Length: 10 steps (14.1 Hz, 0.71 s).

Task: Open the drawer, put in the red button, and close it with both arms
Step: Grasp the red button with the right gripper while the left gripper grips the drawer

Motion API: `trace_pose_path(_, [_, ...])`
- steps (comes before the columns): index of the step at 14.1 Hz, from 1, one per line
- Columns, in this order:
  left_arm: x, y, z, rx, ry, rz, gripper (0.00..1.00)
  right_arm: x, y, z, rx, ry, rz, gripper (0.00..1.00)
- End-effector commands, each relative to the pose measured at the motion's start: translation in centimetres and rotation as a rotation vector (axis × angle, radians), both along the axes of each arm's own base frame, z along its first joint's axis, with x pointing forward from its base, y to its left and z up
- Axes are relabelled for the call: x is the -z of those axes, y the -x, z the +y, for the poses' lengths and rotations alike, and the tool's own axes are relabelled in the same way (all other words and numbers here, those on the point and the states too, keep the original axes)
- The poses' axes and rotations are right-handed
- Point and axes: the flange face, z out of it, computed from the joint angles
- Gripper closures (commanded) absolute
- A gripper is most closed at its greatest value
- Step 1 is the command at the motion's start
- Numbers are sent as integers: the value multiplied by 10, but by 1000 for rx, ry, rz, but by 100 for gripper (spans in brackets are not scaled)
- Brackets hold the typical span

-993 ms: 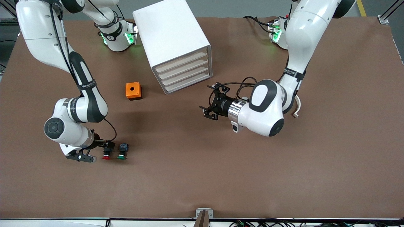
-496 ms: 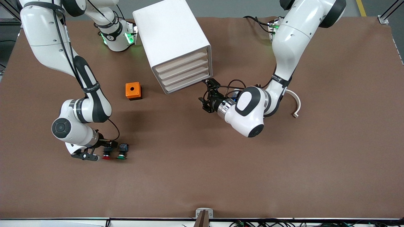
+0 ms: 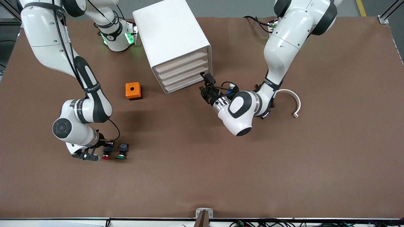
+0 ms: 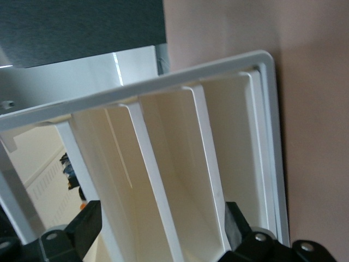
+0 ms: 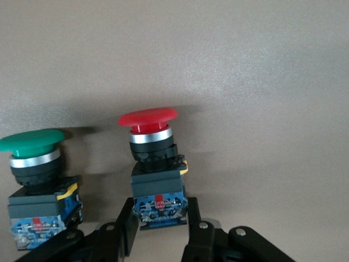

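The red button lies on the brown table toward the right arm's end, beside a green one. My right gripper is low at it. In the right wrist view my right gripper has both fingers against the sides of the red button's dark body, which rests on the table. The white drawer cabinet has all its drawers shut. My left gripper is open at the lowest drawer's corner. In the left wrist view my left gripper straddles the drawer fronts.
A green button lies right beside the red one and also shows in the right wrist view. An orange box with a hole stands near the cabinet. A white curved piece lies by the left arm.
My left gripper has swung down to the cabinet's lowest drawer front. My right gripper has edged in around the red button; the buttons have not moved.
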Motion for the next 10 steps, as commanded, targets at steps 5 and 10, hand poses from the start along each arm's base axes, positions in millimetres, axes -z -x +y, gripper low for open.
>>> trace_pose_path(5, [2,33,-25,23,-40,163,18,-16,-3,7,0,0,6,100])
trace_pose_path(10, [18,44,-31,20,-119,226,37,-107,-10,26,47,6,90,100])
